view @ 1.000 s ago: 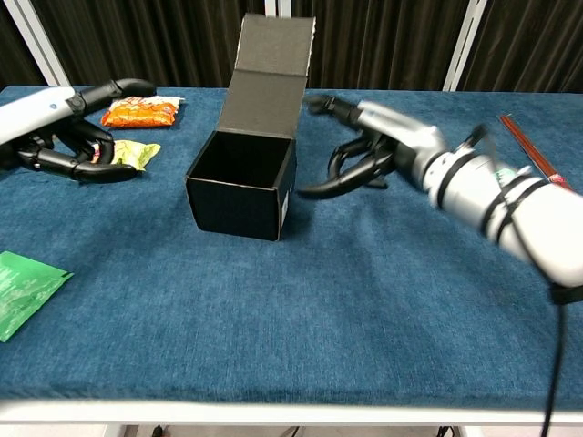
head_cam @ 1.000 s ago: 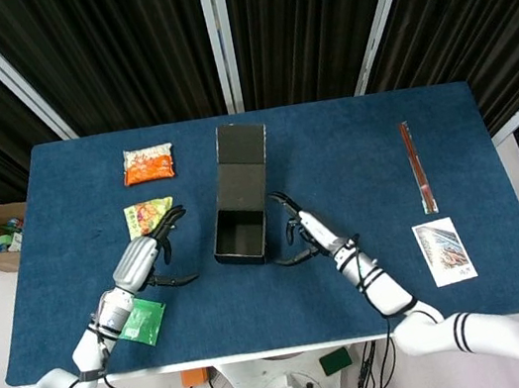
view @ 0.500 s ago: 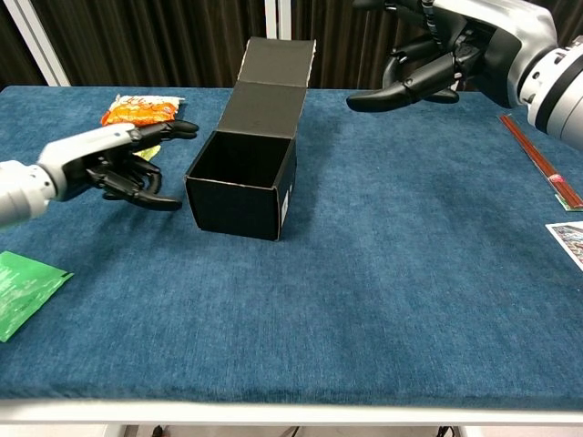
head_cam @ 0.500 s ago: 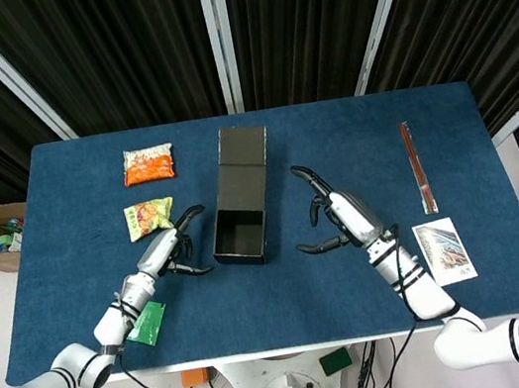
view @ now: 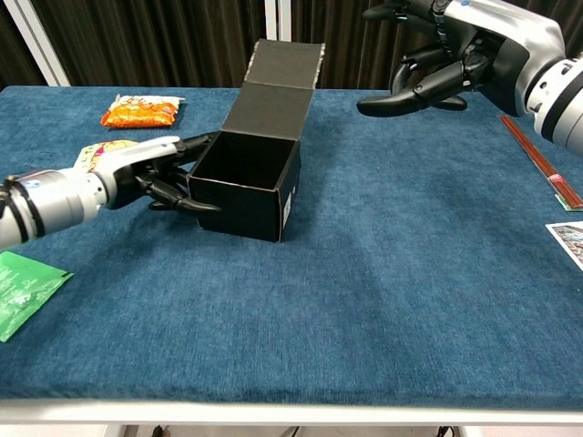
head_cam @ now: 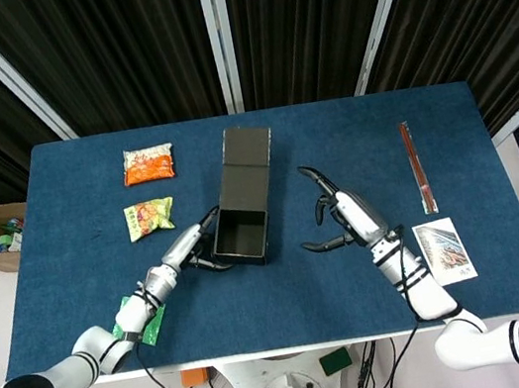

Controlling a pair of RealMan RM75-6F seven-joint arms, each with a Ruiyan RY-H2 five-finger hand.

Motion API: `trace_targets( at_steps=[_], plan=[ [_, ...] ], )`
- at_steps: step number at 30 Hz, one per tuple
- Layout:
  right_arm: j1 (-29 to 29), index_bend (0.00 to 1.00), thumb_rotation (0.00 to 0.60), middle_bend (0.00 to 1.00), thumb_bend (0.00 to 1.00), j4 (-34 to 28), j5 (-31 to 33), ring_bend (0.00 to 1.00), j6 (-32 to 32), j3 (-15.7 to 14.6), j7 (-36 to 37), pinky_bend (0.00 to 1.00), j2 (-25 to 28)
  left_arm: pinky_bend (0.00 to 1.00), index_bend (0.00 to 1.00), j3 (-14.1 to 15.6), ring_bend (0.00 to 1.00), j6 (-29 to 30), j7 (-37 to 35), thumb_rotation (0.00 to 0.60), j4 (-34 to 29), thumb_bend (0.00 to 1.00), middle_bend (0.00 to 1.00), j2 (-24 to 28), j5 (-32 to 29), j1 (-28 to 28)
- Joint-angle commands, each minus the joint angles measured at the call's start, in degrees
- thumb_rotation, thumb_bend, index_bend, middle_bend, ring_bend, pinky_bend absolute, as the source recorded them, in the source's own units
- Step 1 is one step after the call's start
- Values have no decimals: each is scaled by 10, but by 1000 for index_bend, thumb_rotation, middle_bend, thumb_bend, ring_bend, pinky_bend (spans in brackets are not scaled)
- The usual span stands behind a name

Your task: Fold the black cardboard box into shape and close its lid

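Note:
The black cardboard box (head_cam: 242, 233) (view: 244, 181) stands upright in the middle of the blue table, its top open. Its lid flap (head_cam: 244, 168) (view: 275, 88) lies back toward the far side. My left hand (head_cam: 192, 248) (view: 157, 169) touches the box's left wall, fingers spread against it, holding nothing. Raised above the table to the right of the box, my right hand (head_cam: 335, 213) (view: 448, 56) hovers with fingers curved and apart, empty and clear of the box.
An orange snack packet (head_cam: 149, 163) (view: 139, 111) and a yellow-green packet (head_cam: 149, 216) (view: 100, 150) lie left of the box. A green packet (head_cam: 141, 320) (view: 23, 288) sits under the left forearm. Red chopsticks (head_cam: 417, 166) (view: 535, 158) and a picture card (head_cam: 444, 251) (view: 569, 238) lie at the right.
My left hand has moved right across the table and now touches the box's left wall; the box has shifted slightly. My right hand has risen off the table away from the box.

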Motion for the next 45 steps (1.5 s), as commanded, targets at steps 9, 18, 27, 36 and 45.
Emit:
trace_targets(
  at_steps=[9,18,27,36,45],
  plan=[
    [-17,0,600,115,6,3,60,594,1,6,11,1000,-12,946,457,-23,685,-24,-30,599,51,44,485,-52,-28,-14],
    [27,0,600,146,5,19,299,615,-89,63,-73,1000,-6,951,569,-34,696,61,36,600,-39,43,584,-7,-29,24],
    [140,0,600,160,31,113,454,623,-135,127,-142,1000,-79,951,559,-31,696,101,125,599,-200,42,568,76,-21,47],
    [214,0,600,181,70,155,454,629,-151,193,-127,1000,-132,951,549,-41,695,70,190,600,-237,42,562,83,-43,41],
    [218,20,600,260,25,33,429,673,-138,159,-182,1000,-89,951,498,-59,695,9,247,599,-198,42,530,56,-98,33]
  ],
)
